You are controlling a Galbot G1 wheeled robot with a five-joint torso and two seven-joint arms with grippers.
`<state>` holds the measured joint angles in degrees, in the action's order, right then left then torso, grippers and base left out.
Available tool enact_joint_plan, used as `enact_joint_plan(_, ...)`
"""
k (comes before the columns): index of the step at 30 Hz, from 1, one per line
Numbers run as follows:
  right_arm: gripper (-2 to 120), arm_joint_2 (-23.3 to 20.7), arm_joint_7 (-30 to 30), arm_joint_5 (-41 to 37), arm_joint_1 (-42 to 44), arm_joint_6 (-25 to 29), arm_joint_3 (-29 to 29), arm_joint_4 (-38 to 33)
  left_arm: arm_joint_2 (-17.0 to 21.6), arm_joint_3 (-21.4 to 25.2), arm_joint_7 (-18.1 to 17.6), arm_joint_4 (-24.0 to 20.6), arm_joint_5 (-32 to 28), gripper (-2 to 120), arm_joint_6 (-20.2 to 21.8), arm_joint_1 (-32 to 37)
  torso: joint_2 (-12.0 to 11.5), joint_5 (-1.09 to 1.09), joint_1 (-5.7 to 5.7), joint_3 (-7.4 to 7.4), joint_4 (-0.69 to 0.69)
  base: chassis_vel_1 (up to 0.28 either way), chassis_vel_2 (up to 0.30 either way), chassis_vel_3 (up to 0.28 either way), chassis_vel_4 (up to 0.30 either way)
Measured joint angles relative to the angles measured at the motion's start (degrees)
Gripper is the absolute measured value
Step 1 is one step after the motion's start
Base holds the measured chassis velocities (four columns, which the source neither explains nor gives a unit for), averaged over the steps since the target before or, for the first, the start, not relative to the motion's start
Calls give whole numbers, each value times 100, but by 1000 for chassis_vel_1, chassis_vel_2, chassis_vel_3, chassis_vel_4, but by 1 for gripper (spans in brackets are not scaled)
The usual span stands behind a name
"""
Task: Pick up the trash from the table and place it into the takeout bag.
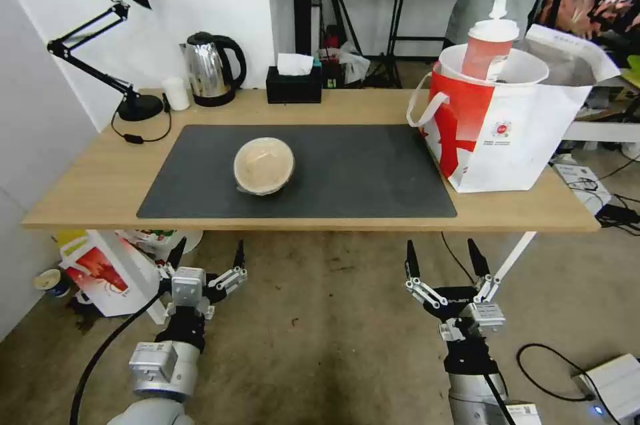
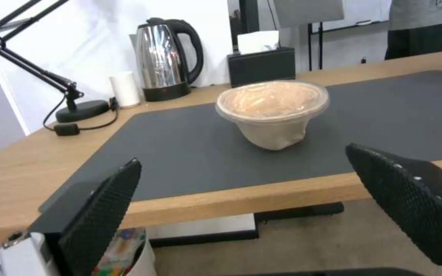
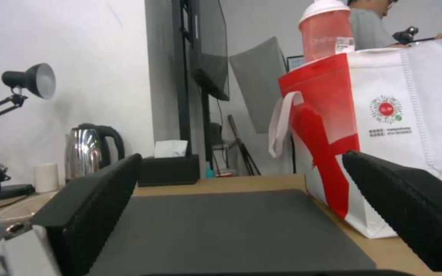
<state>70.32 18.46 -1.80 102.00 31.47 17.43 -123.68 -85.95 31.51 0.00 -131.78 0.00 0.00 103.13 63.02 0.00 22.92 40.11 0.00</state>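
1. The left gripper [image 1: 207, 257] is held in front of the near edge of the long light-wood table [image 1: 80, 195], fingers spread apart, nothing held. The right gripper [image 1: 443, 258] is likewise held in front of that edge, fingers apart and empty.
2. The tan lidded round bowl [image 1: 264, 165] is seen upright on the dark grey mat [image 1: 373, 172], left of centre.
3. The tall red drink cup with white lid [image 1: 489, 44] is already lodged in the large red-and-white takeout bag [image 1: 507, 138], at the table's right end.
4. The bowl is judged the remaining item; a reach over the edge is called for.
5. A steel kettle [image 1: 210, 68], black tissue box [image 1: 293, 85] and black desk lamp [image 1: 113, 38] are ranged along the far edge, well apart from the bowl; no obstruction is noted.
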Motion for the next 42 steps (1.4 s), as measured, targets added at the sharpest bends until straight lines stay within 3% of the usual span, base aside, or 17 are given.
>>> enact_joint_plan(42, 100, -10, -23, 12, 34, -108, -21, -195, 0, 0, 0, 0, 0, 100, 0, 0, 0, 0, 0, 0, 0, 0, 0, 0, 0)
